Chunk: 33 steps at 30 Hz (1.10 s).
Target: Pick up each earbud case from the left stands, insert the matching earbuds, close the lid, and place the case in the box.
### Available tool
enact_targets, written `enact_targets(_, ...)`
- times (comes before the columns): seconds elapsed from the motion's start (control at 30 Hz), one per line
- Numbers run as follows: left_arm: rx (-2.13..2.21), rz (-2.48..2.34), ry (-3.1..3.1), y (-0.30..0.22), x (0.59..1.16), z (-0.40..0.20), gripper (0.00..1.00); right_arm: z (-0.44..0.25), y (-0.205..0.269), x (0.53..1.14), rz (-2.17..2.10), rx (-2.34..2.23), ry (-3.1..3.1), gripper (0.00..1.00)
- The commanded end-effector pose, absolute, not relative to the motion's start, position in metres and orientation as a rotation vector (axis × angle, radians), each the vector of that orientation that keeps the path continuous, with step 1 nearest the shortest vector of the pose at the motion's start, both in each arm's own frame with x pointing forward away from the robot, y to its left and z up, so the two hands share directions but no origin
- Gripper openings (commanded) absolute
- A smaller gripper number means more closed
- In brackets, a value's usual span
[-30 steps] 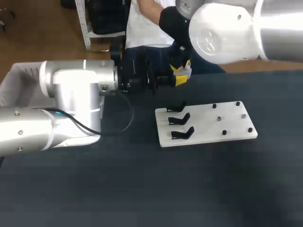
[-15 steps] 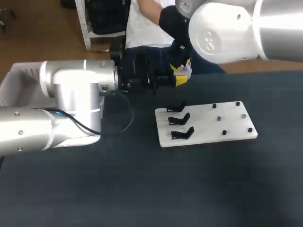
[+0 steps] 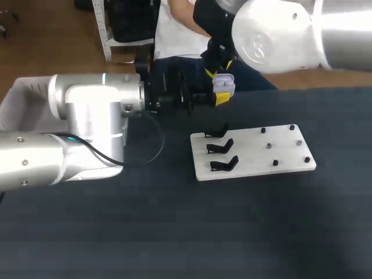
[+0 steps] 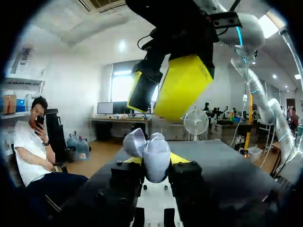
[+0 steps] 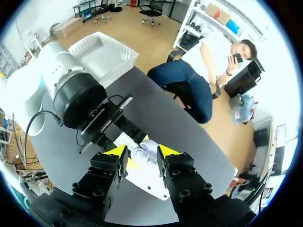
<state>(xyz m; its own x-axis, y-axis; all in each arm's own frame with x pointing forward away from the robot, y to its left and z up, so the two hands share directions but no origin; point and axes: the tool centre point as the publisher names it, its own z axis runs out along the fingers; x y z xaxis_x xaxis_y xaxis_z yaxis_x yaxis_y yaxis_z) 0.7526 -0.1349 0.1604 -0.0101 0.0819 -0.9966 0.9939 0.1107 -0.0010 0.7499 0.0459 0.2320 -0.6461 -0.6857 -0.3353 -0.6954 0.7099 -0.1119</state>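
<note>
Rounded, pale grey earbud case (image 4: 155, 157), lid swung open, pinched from both sides by left gripper (image 4: 156, 163) above far edge of table (image 3: 174, 232). Right gripper (image 5: 142, 151) just above it, fingers partly open, holding nothing, not touching.

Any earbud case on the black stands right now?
No, all three black stands on the white board sit empty in the head view.

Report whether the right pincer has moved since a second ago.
Yes. The right pincer has drawn up and away from the white board, uncovering the earbud case held in the left pincer.
</note>
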Motion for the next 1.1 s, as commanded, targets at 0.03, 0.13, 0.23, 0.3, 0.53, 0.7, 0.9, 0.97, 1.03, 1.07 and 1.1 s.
enact_targets(0.03,1.177,-1.085,1.322,-0.135,0.751,0.16,0.0,0.234,0.043,0.755,0.018,-1.047,2.531,0.4)
enact_targets(0.13,1.177,-1.085,1.322,-0.135,0.751,0.16,0.0,0.235,0.04,0.774,0.003,-0.995,2.511,0.41)
enact_targets(0.23,1.177,-1.085,1.322,-0.135,0.751,0.16,0.0,0.232,0.032,0.795,0.024,-0.924,2.496,0.42)
enact_targets(0.3,1.177,-1.085,1.322,-0.135,0.751,0.16,0.0,0.227,0.026,0.808,0.023,-0.887,2.5,0.41)
enact_targets(0.53,1.177,-1.085,1.322,-0.135,0.751,0.16,0.0,0.195,0.016,0.829,0.051,-0.844,2.581,0.4)
enact_targets(0.7,1.177,-1.085,1.322,-0.135,0.751,0.16,0.0,0.184,0.015,0.821,0.062,-0.844,2.603,0.4)
enact_targets(0.9,1.177,-1.085,1.322,-0.135,0.751,0.16,0.0,0.183,0.015,0.803,0.068,-0.833,2.611,0.41)
enact_targets(0.97,1.177,-1.085,1.322,-0.135,0.751,0.16,0.0,0.184,0.016,0.796,0.071,-0.83,2.611,0.42)
enact_targets(1.03,1.177,-1.085,1.322,-0.135,0.751,0.16,0.0,0.186,0.016,0.789,0.066,-0.826,2.609,0.42)
enact_targets(1.07,1.177,-1.085,1.322,-0.135,0.751,0.16,0.0,0.187,0.017,0.786,0.064,-0.826,2.609,0.42)
enact_targets(1.1,1.177,-1.085,1.322,-0.135,0.751,0.16,0.0,0.189,0.017,0.784,0.061,-0.826,2.607,0.43)
